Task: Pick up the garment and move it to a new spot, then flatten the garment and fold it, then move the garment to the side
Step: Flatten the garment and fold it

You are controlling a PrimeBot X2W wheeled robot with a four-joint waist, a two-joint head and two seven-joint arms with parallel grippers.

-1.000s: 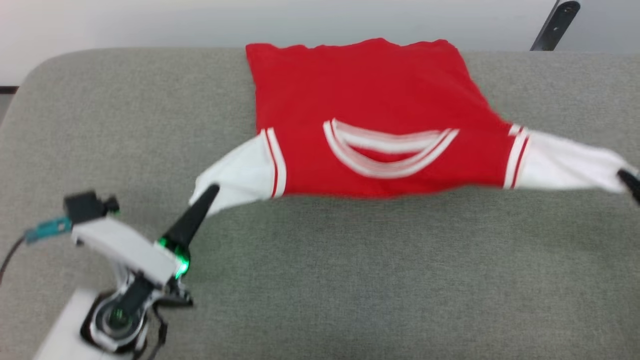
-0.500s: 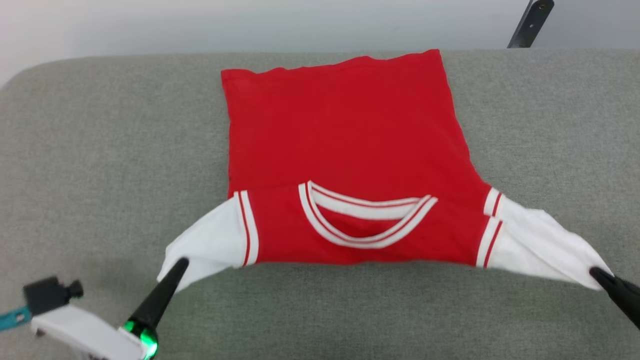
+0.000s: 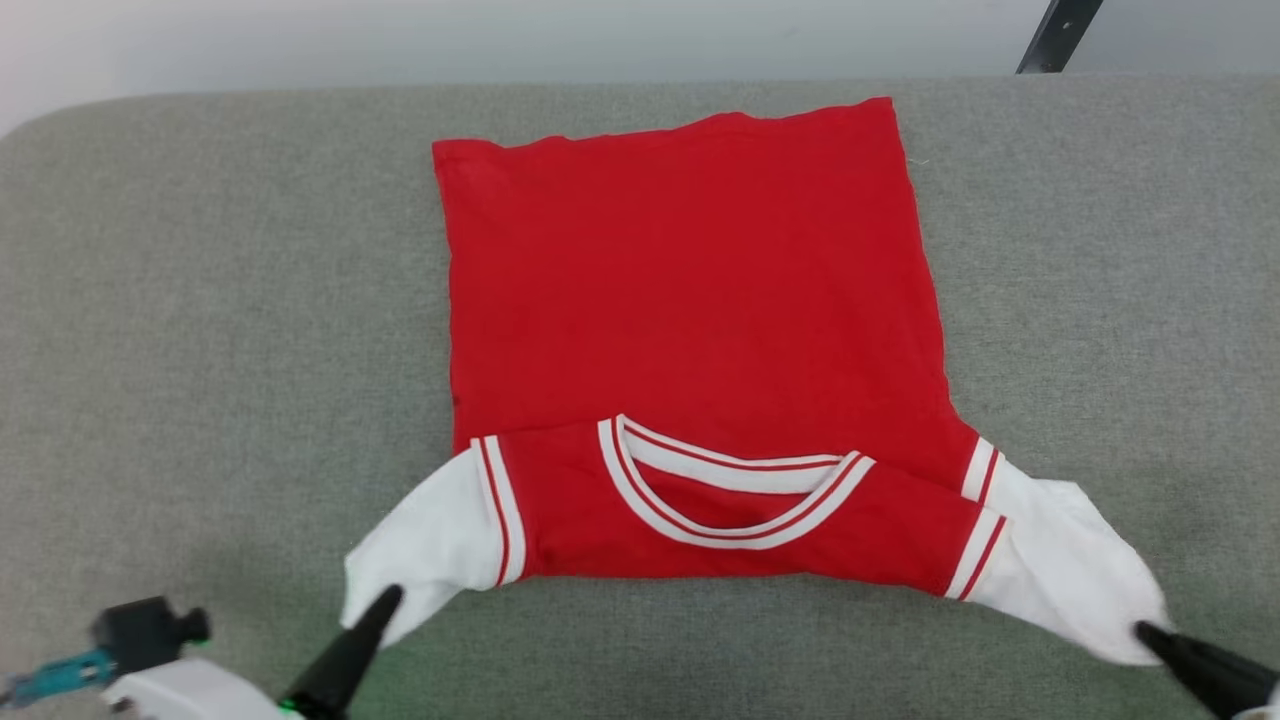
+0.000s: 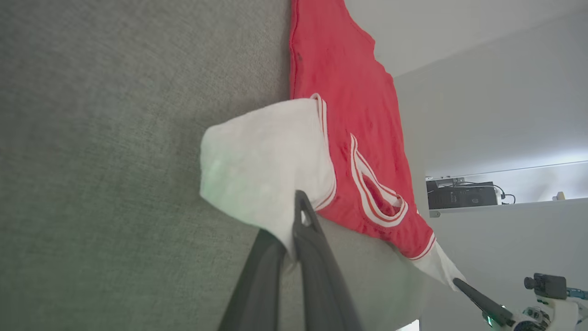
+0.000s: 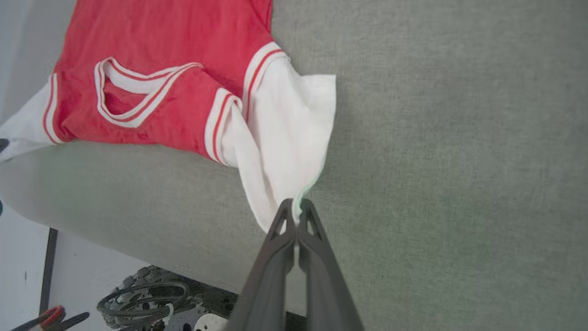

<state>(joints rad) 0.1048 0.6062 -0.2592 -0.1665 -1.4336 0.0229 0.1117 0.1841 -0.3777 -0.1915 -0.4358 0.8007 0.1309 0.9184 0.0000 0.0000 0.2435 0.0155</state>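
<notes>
Garment (image 3: 690,300) pinched at both ends. Left gripper (image 3: 388,598) is clamped on one white cuff, right gripper (image 3: 1142,630) on the other. Outward from the tips: soft white sleeves (image 3: 430,540) hanging slack, striped trim, ribbed collar (image 3: 735,495), then the plain red body lying smooth on a grey woven pad (image 3: 200,300). Judged step: flattening. A crease runs beyond the collar. Next move: draw the sleeves toward me, lower them, release.
</notes>
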